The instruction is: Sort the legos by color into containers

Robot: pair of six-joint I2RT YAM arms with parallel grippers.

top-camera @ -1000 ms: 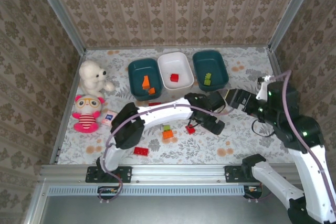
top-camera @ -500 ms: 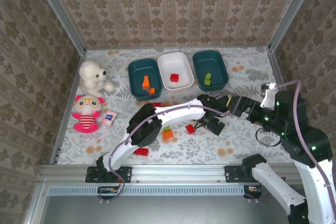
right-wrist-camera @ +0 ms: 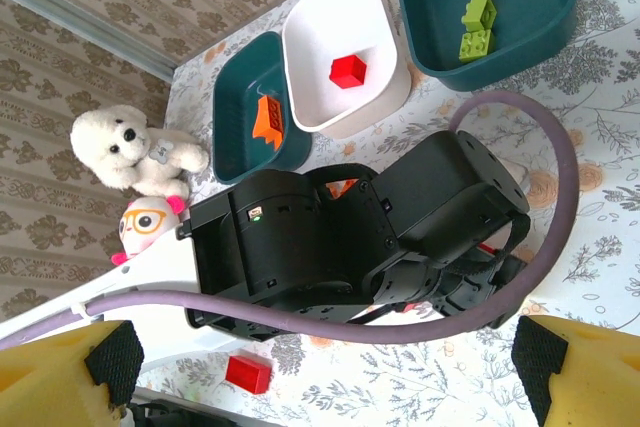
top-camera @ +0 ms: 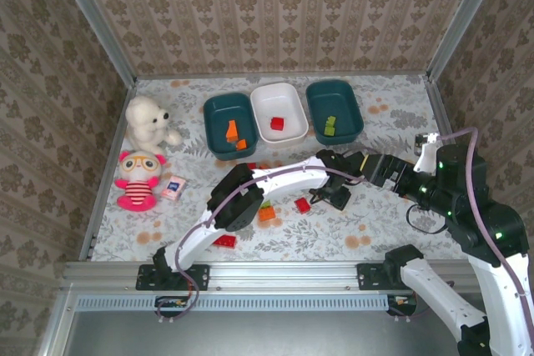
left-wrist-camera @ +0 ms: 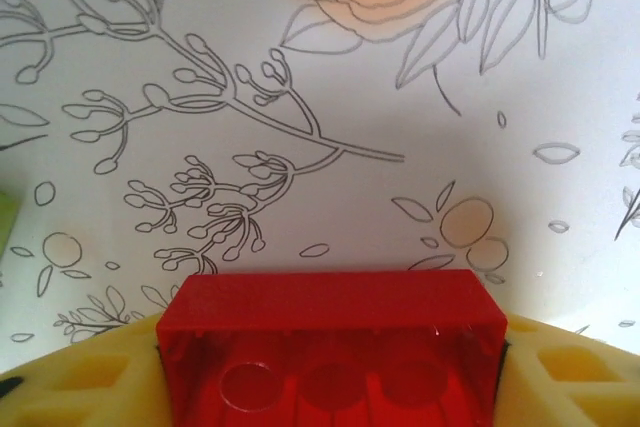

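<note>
A red lego point(left-wrist-camera: 330, 307) fills the gap between my yellow fingers point(left-wrist-camera: 80, 377) just above the flowered table; my left gripper point(left-wrist-camera: 330, 372) is closing on it. From above, the left gripper point(top-camera: 338, 193) sits right of centre. My right gripper point(top-camera: 367, 164) hovers open over the left wrist point(right-wrist-camera: 330, 237). On the table lie a red lego point(top-camera: 302, 204), an orange-and-green pair point(top-camera: 267, 211) and another red lego point(top-camera: 224, 240). The left teal container point(top-camera: 219, 118) holds orange legos point(top-camera: 233, 131), the white one point(top-camera: 288, 104) a red lego point(top-camera: 277, 123), the right teal one point(top-camera: 344, 102) green legos point(top-camera: 330, 125).
A white plush bear point(top-camera: 148, 121) and a pink plush doll point(top-camera: 138, 179) sit at the left, with a small card point(top-camera: 173, 188) beside the doll. Patterned walls and metal posts enclose the table. The purple cable point(right-wrist-camera: 540, 247) loops across the left arm.
The left gripper has moved down and is closing on the red lego. The right arm has stayed over the left wrist, almost still.
</note>
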